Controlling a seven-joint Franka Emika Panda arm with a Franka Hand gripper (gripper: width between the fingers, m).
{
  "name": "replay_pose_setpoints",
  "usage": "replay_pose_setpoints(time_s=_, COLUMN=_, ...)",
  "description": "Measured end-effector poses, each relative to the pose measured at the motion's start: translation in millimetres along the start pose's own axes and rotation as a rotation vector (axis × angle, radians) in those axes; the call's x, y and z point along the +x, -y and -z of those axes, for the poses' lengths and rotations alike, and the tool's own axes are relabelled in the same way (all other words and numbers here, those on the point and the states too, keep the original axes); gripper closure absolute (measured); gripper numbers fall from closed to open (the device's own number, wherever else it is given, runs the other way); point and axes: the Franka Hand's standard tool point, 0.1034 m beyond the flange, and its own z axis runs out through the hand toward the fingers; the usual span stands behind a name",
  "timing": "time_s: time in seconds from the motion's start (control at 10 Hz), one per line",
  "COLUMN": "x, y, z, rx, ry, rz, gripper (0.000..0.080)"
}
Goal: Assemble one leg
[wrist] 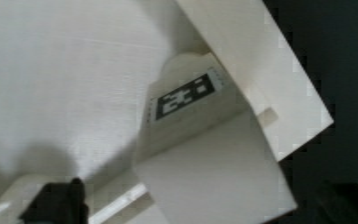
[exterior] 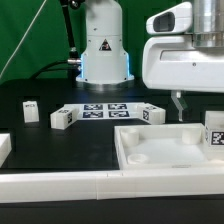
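The leg (wrist: 208, 150), a white post with a black-and-white tag, lies on the white square panel (wrist: 60, 80), and it fills the middle of the wrist view. In the exterior view this leg (exterior: 215, 135) stands at the panel's (exterior: 150, 150) right end. My gripper (exterior: 197, 108) hangs just above it. One dark finger (wrist: 60, 200) shows beside the leg with a gap between them; the other finger is hidden. The jaws stand open and hold nothing.
Three more tagged legs (exterior: 30, 110) (exterior: 63, 117) (exterior: 152, 113) stand around the marker board (exterior: 105, 110) at the back. A long white rail (exterior: 100, 185) lies along the front. Another white part (exterior: 3, 148) sits at the exterior view's left edge.
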Motion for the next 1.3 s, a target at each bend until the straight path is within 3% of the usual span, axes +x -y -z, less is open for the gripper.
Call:
replay_pose_setpoints(time_s=0.5, x=-0.9, y=0.6, z=-0.9, rx=-0.017, ry=-0.009, rz=0.507, gripper=0.015)
replay_pose_setpoints(time_s=0.7, x=-0.7, y=0.4, z=-0.9, rx=-0.016, ry=-0.009, rz=0.47, gripper=0.015)
replay_pose_setpoints(time_s=1.0, x=-0.4, y=0.3, z=-0.8, rx=-0.016, ry=-0.01, rz=0.423, gripper=0.051)
replay_pose_setpoints(time_s=1.3, x=-2.1, y=1.7, z=-0.9, rx=-0.012, ry=-0.01, rz=0.152, gripper=0.0508)
